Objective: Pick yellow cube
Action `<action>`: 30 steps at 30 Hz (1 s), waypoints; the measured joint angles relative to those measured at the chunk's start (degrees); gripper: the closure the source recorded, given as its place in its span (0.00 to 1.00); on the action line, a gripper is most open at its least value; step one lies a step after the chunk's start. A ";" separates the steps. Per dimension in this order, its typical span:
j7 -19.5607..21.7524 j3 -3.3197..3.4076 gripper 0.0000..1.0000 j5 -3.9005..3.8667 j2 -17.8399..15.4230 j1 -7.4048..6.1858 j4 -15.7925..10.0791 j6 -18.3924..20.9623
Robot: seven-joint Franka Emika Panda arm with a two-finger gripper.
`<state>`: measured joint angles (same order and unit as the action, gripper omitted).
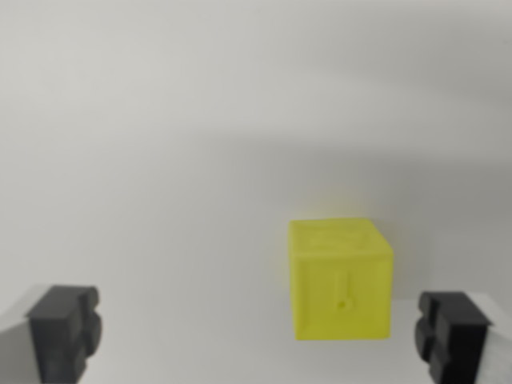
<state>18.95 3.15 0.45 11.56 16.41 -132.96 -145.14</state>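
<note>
Spreading wide across the bottom of the wrist view, the pincer stands open, holding nothing. One dark fingertip sits in the lower corner on the wrist view's left, the other dark fingertip in the lower corner on the wrist view's right, each mounted on a pale grey finger body that runs off the frame edge.

The yellow cube rests on the pale tabletop, inside the span between the two fingertips but not centred in it. It lies well toward the fingertip on the wrist view's right, just beside that tip with a narrow strip of tabletop showing between them, and well apart from the tip on the wrist view's left. Neither tip touches the cube.

The cube stands squarely, with its top face and one side face turned to the camera. The side face carries a small raised or sunken mark, a short vertical stroke with a dot beneath it; the top face has faint relief too blurred to read. A soft shadow falls across the tabletop beyond the cube.
</note>
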 joint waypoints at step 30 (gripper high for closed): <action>-12.92 -0.05 0.00 1.87 7.90 6.32 -3.46 -10.81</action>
<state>6.03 3.10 2.32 19.46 22.74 -136.43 -155.95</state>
